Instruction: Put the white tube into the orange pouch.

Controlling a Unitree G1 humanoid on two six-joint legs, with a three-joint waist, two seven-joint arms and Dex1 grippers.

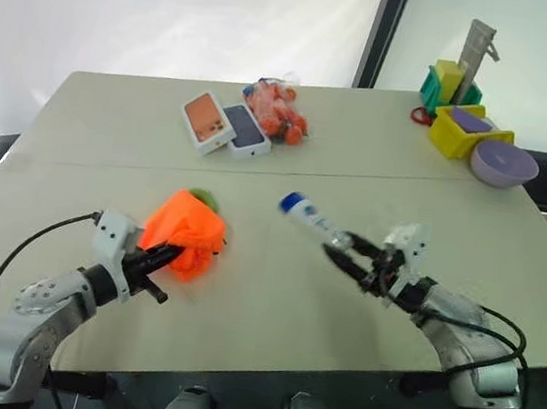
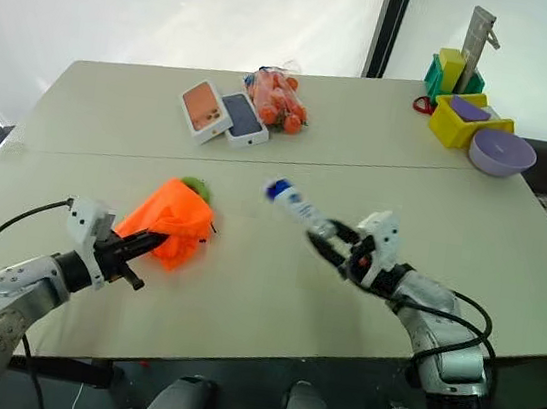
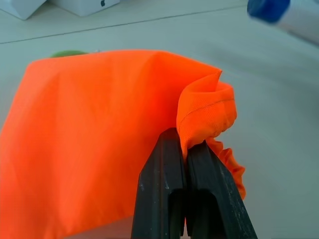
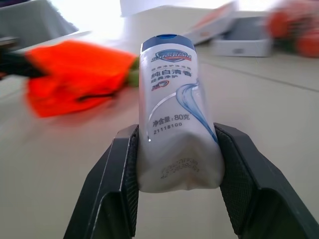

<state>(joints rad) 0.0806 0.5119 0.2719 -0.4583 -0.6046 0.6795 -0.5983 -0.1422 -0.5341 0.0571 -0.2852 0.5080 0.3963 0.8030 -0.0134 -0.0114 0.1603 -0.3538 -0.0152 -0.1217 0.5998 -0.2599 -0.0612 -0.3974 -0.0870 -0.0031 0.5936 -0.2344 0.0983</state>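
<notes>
A: Right gripper has the tube clamped by its crimped tail, one black finger on each side edge, blue cap pointing away from the wrist.

B: And it's off the table, held up in the air, cap aimed toward the robot's left, toward the pouch.

A: Over on the left, the left gripper is pinched tight on a fold of the pouch's hem. Fingers pressed together with orange fabric caught between them.

B: Pouch looks bunched, most of it hanging off that pinch, lower part near or on the table; I can't tell if it touches. A bit of green peeks out behind it.

A: Gap between tube and pouch? They're apart, clear table between the cap and the orange cloth.

B: Agreed. From the left wrist you catch the blue cap beyond the pouch, not touching.

A: Back of the table: two phone boxes side by side, and a clear bag of orange balls just beside them.

B: Far right corner, a purple bowl, a yellow bin touching it, a green bin behind that with a grey upright piece in it.
</notes>
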